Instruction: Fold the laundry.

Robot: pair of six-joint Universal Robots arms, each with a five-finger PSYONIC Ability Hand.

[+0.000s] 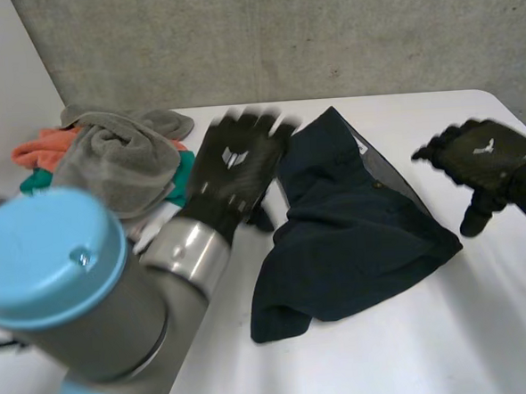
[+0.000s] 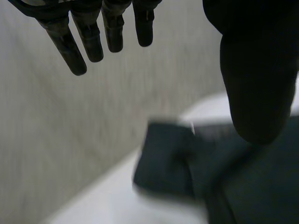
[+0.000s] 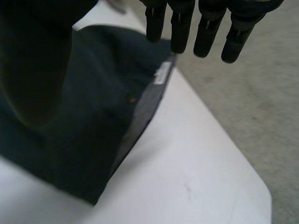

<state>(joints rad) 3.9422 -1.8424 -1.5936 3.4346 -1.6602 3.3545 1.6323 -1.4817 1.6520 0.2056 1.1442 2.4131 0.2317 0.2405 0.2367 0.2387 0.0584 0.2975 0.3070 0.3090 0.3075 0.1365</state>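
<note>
**Both hands empty, about to take hold of the dark garment**

My left hand (image 1: 233, 168) hangs above the table (image 1: 485, 326) with its fingers straight and spread, holding nothing. The dark garment (image 1: 350, 236) lies crumpled just beyond and below my fingertips, with its near edge roughly under my thumb. My right hand (image 1: 484, 161) is on the far side of the same garment, close to its edge but not touching it. Its fingers are loose and apart, and it too is empty. In the right wrist view a white label (image 3: 162, 73) on the garment's rim sits right at my fingertips, and most of the cloth spreads under my thumb and palm.

A pile of laundry (image 1: 118, 161), grey, orange and teal, waits behind my left hand, away from the garment.

I judge that folding proper has not begun. The garment is bunched, one corner rolled under, so this is the reach before the first grasp. The next move calls for both hands to come down onto opposite edges, pinch the cloth, and draw it out flat before any fold is made. My right hand has the clearer target, the near end of the rim. My left hand must pick an edge out of a rumpled heap.
</note>
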